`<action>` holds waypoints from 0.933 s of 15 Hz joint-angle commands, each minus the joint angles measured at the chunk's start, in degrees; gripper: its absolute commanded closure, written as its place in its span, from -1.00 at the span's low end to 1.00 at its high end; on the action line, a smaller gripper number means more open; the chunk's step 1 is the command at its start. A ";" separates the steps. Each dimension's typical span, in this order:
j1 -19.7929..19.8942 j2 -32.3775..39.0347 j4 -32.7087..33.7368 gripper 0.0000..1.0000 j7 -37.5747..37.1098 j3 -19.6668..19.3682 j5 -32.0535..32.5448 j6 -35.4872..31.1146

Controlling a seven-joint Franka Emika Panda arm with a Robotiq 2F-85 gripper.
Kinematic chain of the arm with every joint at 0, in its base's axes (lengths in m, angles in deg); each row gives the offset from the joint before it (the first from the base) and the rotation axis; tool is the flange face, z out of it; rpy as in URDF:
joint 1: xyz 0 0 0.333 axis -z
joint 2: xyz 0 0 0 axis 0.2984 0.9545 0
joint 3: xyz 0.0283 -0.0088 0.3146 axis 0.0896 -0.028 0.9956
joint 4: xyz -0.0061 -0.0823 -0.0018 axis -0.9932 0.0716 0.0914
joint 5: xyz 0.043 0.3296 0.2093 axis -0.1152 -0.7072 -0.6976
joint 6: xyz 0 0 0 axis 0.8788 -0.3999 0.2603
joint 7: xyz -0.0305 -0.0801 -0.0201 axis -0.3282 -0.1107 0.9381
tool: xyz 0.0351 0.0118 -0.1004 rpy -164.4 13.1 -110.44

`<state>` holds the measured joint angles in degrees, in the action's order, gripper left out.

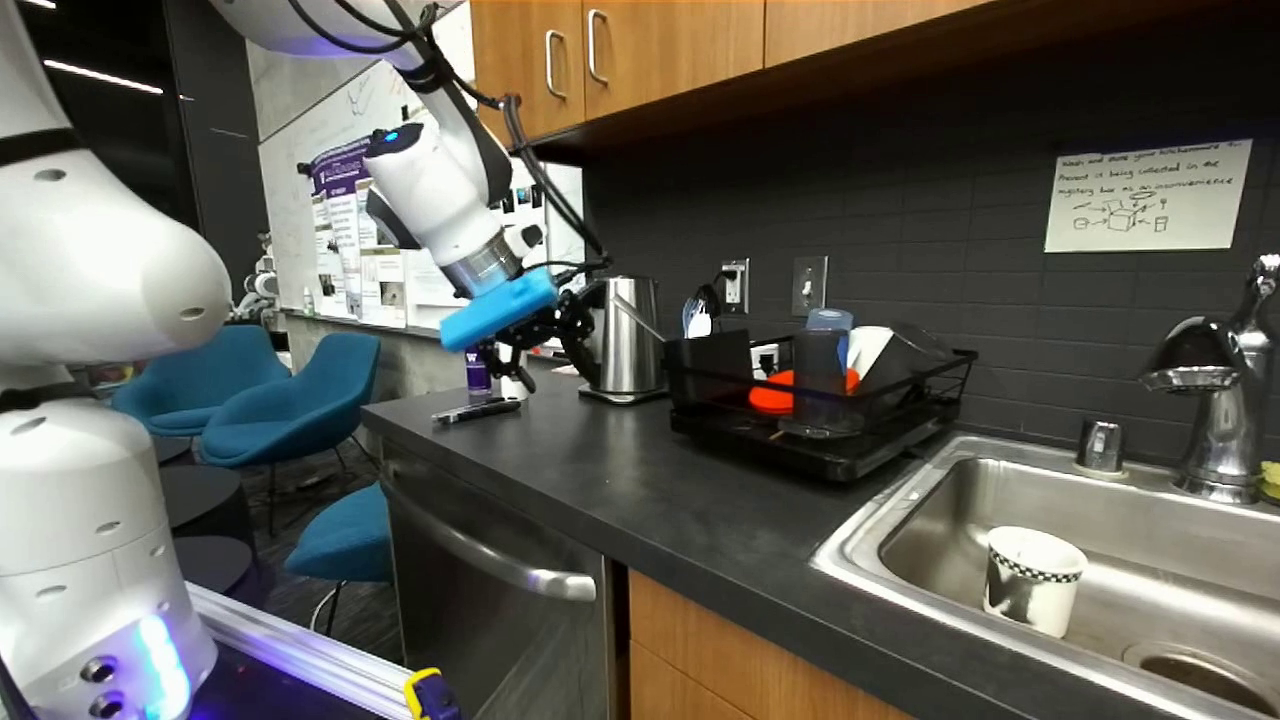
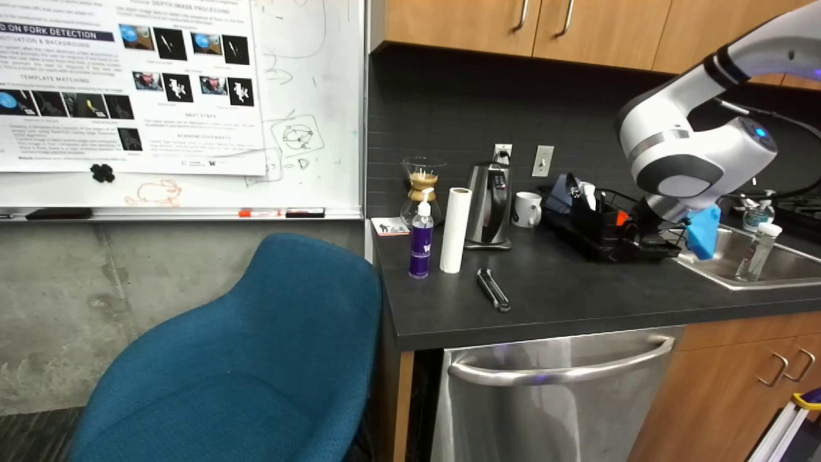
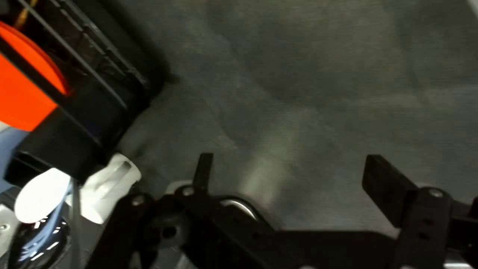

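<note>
Gripper (image 3: 288, 170) spread wide, holding nothing, over the surface (image 3: 317, 74) near the dish rack (image 1: 770, 447); moving well means keeping clear of that rack and the kettle (image 1: 634, 355).

Dk tile wall (image 1: 920, 225), wood cabs (image 1: 665, 60) abv, teal chair (image 2: 250, 359).

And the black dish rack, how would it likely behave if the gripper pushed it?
The rack would likely slide rather than tip: its base looks broad and low. Its straight wire sides suggest a fairly stiff frame. Loaded as it is, it may resist somewhat, and the orange dish and upright utensils could shift.
</note>
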<state>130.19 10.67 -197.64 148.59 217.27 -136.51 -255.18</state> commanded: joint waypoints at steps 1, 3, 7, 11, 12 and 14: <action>-3.27 11.89 -7.31 -1.00 -0.13 1.46 -5.69 -0.88; -3.00 12.32 -7.74 -1.00 -0.14 4.25 -13.69 -0.87; 1.28 15.10 -7.71 -1.00 -0.01 13.48 -27.56 -0.62; -1.76 21.27 -5.16 -1.00 -0.18 10.05 -20.60 -1.00; -2.03 23.49 -4.93 -1.00 -0.13 9.74 -16.67 -0.98; -3.84 25.89 -4.45 -1.00 -0.08 9.29 -10.02 -0.99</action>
<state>128.41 30.61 -202.22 148.50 226.57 -153.38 -255.17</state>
